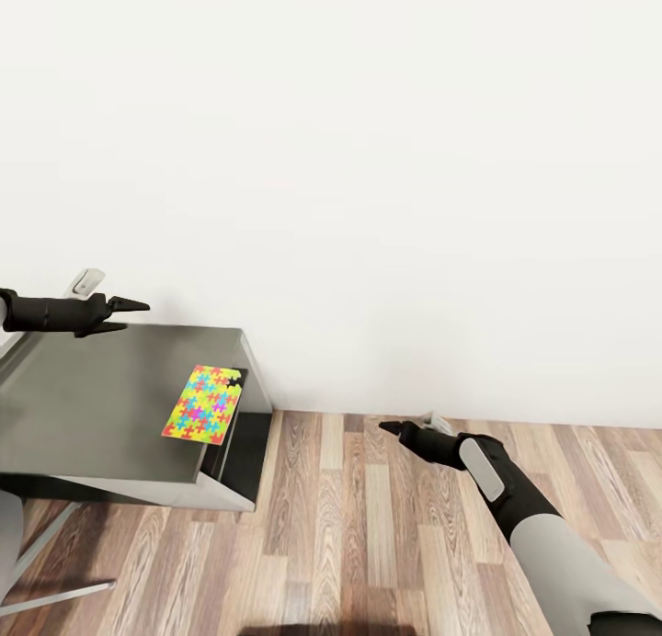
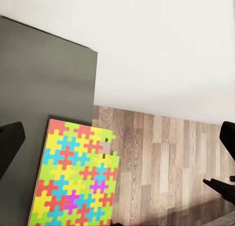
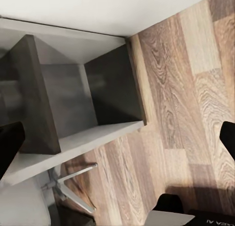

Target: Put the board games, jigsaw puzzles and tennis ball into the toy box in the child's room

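Head view: robot is facing a plain white wall (image 1: 368, 140) with wood-plank floor (image 1: 368, 526) below it. Dark grey-topped cabinet (image 1: 83, 406) is sitting low at the left. One jigsaw puzzle (image 1: 203, 403) is lying flat on that grey top, near the right front corner, one long side sticking out over the right edge.

Left pincer (image 1: 129, 314) is hovering above the cabinet's back edge, well apart from the puzzle, fingers pointing right, holding nothing. Its tips are looking close together from the head camera; the left wrist view is showing the fingers (image 2: 10, 143) spread wide at the frame sides, so I'm reading it as open. Same view is looking down on the puzzle (image 2: 76, 179), its long side overhanging the cabinet edge above the floor.

Right pincer (image 1: 393, 427) is hanging over the floor right of the cabinet, pointing left, empty. Right wrist view: fingers (image 3: 9, 145) are standing far apart, looking into the cabinet's open side compartment (image 3: 73, 103). Chair base legs (image 3: 73, 187) are showing on the floor beside it.
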